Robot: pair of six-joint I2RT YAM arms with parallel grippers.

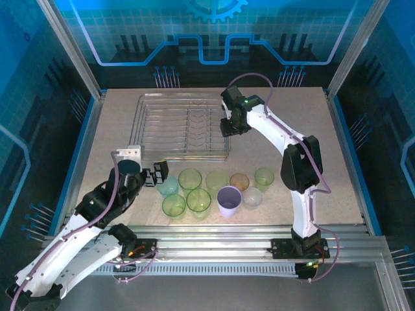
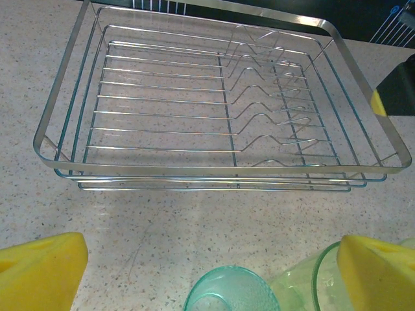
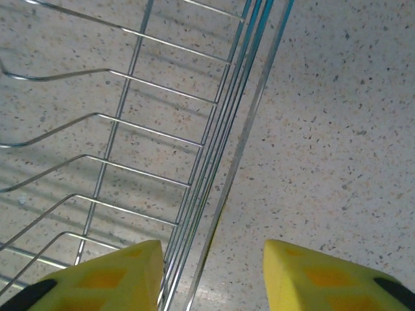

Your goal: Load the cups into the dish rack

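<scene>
Cups [image 1: 198,201] stand clustered on the worktop [image 1: 324,142] near the arms' bases, a lilac cup [image 1: 229,199] at the front, all just short of the dish rack [image 1: 181,155]. The left hand [image 1: 154,175] hovers released, fingers wide, beside the teal cup [image 1: 168,186]. Farther back, the right hand [image 1: 228,127] straddles the rack's right rim, unclenched.

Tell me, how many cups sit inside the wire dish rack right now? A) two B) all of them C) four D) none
D: the dish rack is bare wire inside, and the cups all stand on the table on its near side.
</scene>
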